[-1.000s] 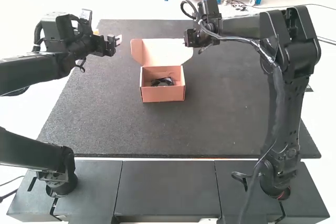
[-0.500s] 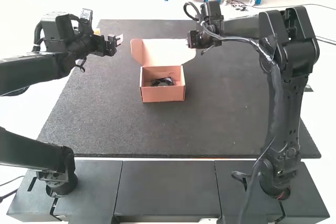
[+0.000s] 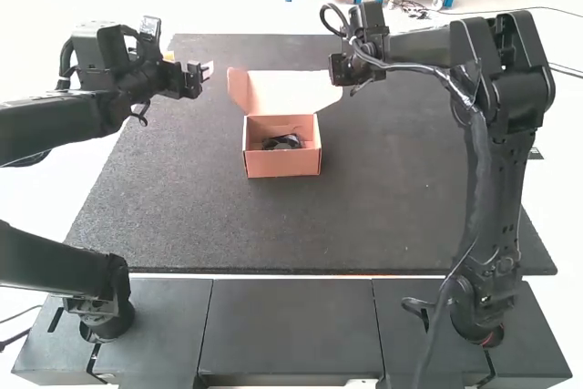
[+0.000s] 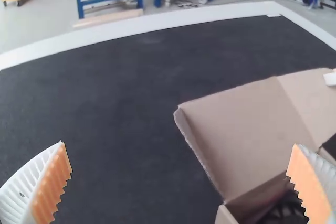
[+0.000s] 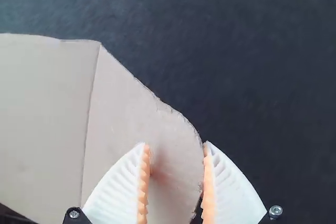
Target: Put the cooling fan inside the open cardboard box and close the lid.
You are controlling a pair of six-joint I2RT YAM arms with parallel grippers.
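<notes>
At mid-mat (image 3: 164, 189), found box (image 3: 282, 159) standing open, with fan (image 3: 281, 142) lying inside on its floor. Saw lid (image 3: 278, 90) tipped back on the far side, hinged along the box's rear wall, long axis running left to right. Logged right end effector (image 3: 339, 68) at the lid's far right corner. In the right wrist view, noted ribbed fingers (image 5: 123, 182) narrowly parted, closing, with the corner tab between them. Logged left end effector (image 3: 196, 72) just off the lid's far left corner, apart from it, spread wide and holding nothing. Judged the loading step done and the closing step in hand. Took the right arm as nearer to the lid, at or almost at contact; could not tell whether touching. Located the box mouth toward the arms' bases and below both end effectors, so reckoned the coming move a sweep of the lid's free edge forward and down over the fan. Rated an uneven push at one corner likely to twist the lid or shove the light box along the mat.
</notes>
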